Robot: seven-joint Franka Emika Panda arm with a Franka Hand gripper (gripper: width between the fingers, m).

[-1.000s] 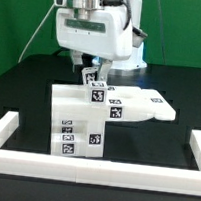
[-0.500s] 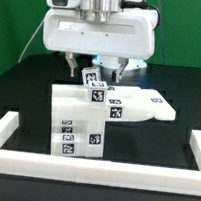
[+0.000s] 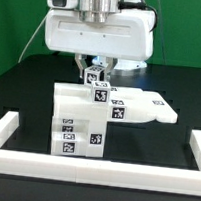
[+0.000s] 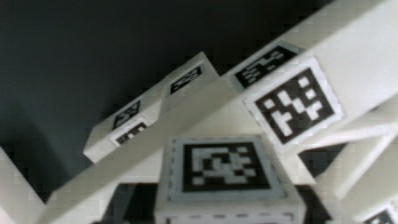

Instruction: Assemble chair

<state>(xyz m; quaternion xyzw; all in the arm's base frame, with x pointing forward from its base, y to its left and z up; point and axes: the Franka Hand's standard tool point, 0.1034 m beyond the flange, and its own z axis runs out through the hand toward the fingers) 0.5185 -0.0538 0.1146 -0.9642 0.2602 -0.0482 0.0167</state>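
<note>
Standing at the middle of the black bench (image 3: 19,90), the chair (image 3: 86,122) is partly built: a blocky white body with square black-and-white tags on its front faces, and a flat slab (image 3: 148,106) reaching out from it toward the exterior view's right. A small tagged part (image 3: 95,84) rises from the top of the body, tilted a little. The hand (image 3: 96,68) sits directly over that part, its fingers narrowed about the upper end; the exterior view does not show clearly whether the pads press the plastic, so a firm grip cannot be told. The wrist view looks steeply along the white parts: one large tag (image 4: 224,166) fills the near face, another (image 4: 294,97) sits on a slanted face just beyond, and smaller tags (image 4: 192,75) run along a long edge against the dark bench. The robot's broad white wrist housing (image 3: 98,35) hangs above the chair. A low white rail (image 3: 91,171) borders the bench at the front and both sides, its front stretch close to the chair. A green backdrop (image 3: 196,33) stands behind.
</note>
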